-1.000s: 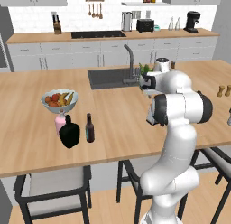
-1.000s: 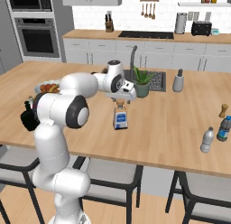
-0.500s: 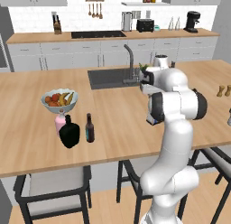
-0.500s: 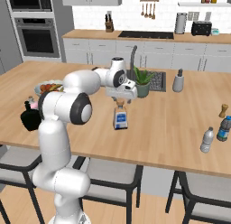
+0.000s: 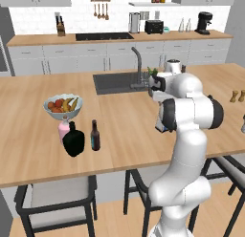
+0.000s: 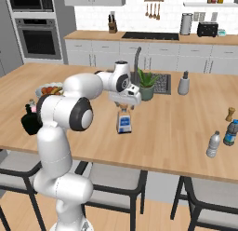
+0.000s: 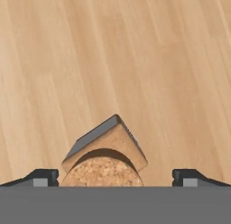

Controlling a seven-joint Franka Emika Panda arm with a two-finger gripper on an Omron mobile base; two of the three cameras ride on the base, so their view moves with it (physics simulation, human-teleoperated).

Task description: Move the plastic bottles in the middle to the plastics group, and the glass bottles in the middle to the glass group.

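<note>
The squarish clear bottle (image 6: 124, 124) with blue label and tan cork stands mid-counter. My gripper (image 6: 124, 105) hangs directly above it, open. In the hand view the cork (image 7: 102, 172) and the bottle's shoulders sit between my spread fingertips (image 7: 43, 177), across the midline of the gripper (image 7: 116, 178). The slim brown bottle (image 5: 95, 135) stands next to the squat black bottle (image 5: 73, 141) and the pink bottle (image 5: 63, 129). A small clear water bottle (image 6: 213, 144) with a grey cap stands at the counter's right front.
A fruit bowl (image 5: 63, 106) sits behind the black and pink bottles. A potted plant (image 6: 146, 84), a sink with faucet (image 5: 136, 64) and a grey dispenser (image 6: 183, 84) are behind the gripper. A bluish bottle (image 6: 229, 132) and a shaker (image 6: 229, 114) stand far right.
The arm has swung its elbow more upright, and the hand has settled closer over the squarish bottle's cork. The bottles have not moved.
</note>
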